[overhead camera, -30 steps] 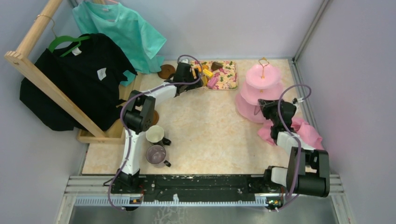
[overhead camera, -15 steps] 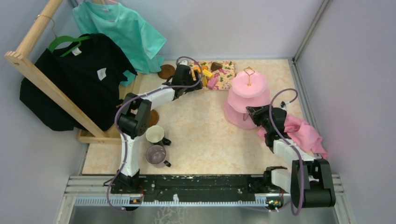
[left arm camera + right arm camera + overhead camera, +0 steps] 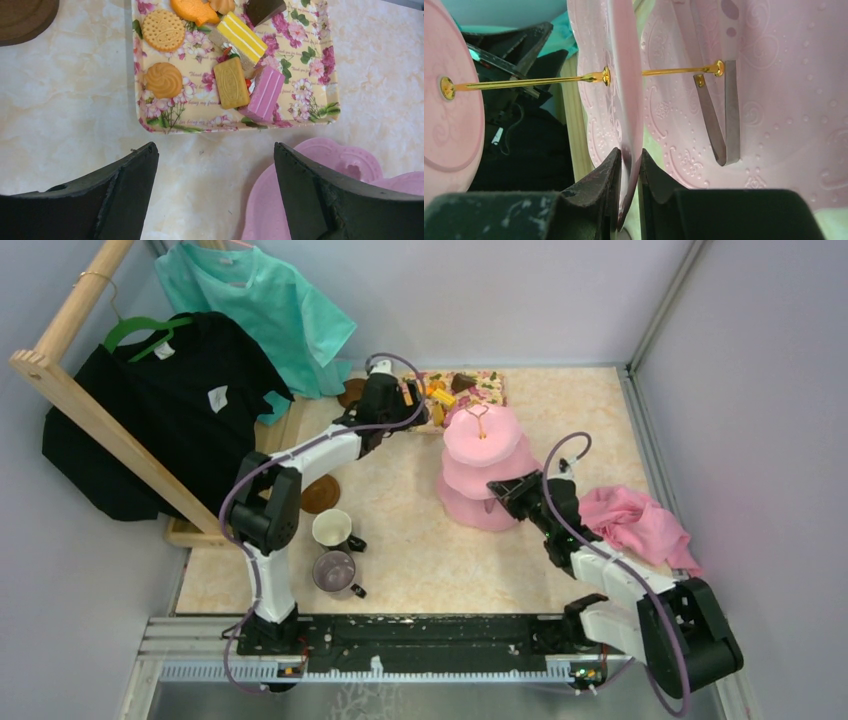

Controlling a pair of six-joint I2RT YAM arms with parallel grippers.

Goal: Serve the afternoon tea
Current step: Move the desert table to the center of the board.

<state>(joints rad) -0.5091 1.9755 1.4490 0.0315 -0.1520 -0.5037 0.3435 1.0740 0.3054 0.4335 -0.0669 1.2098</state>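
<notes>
Pinching the pink cake stand (image 3: 478,455) is the right claw (image 3: 628,155). Its two black fingers are shut tight on the thin rim of the middle plate (the wrist cam shows the rim squeezed between them). The stand sits upright near the mid of the table (image 3: 410,540), gold loop (image 3: 480,412) on top, w/ the right claw at its near-right side.

The left claw (image 3: 214,150) is wide open and holds nothing. It hangs over the table just on the near side of the flower mat (image 3: 305,85). The snacks lie on that mat, ahead of the claw & not between its fingers: a round orange cookie (image 3: 163,80), a yellow stripy cake (image 3: 242,34), a pink bar (image 3: 266,93), a brown bit (image 3: 265,7). The stand's pink edge shows beside this claw's right finger, close to the mat but not touching it.

The white mug (image 3: 332,528) and grey-purple mug (image 3: 335,570) stand one behind the other by the left arm, well apart from both claws. A brown saucer (image 3: 320,494) lies just behind them. The pink cloth (image 3: 635,525) lies right of the stand.
</notes>
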